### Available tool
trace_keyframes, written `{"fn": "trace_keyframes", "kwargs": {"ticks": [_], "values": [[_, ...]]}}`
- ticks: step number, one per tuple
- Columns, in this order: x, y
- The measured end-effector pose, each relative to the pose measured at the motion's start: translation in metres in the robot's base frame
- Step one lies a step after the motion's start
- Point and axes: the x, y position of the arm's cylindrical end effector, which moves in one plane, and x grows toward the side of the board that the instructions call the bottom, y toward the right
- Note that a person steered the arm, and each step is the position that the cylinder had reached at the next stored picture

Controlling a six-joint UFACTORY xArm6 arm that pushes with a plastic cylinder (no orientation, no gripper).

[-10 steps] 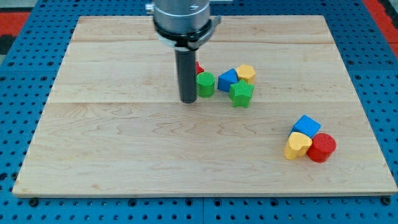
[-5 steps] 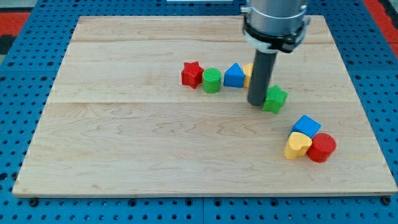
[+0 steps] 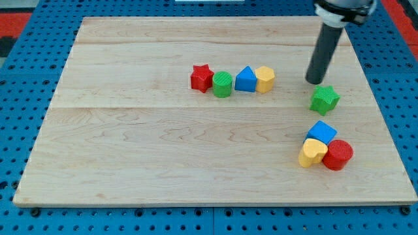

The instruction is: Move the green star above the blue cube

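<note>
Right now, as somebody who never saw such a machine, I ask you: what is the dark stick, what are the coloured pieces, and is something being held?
You see one camera picture looking down at a wooden board on a blue pegboard. The dark stick is the end of a robot arm. It has no pincer, so it holds nothing; it only pushes blocks by sliding. My tip stands just above the green star, toward the view's top, seemingly with a small gap. Below the star lie the blue cube, a yellow block and a red cylinder, packed together. Near the middle sits a row: a red star, a green cylinder, a blue triangular block and another yellow block.
</note>
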Motion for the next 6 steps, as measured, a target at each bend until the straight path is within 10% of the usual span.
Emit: {"fn": "trace_keyframes", "kwargs": {"ticks": [6], "values": [[0.06, 0.003]]}}
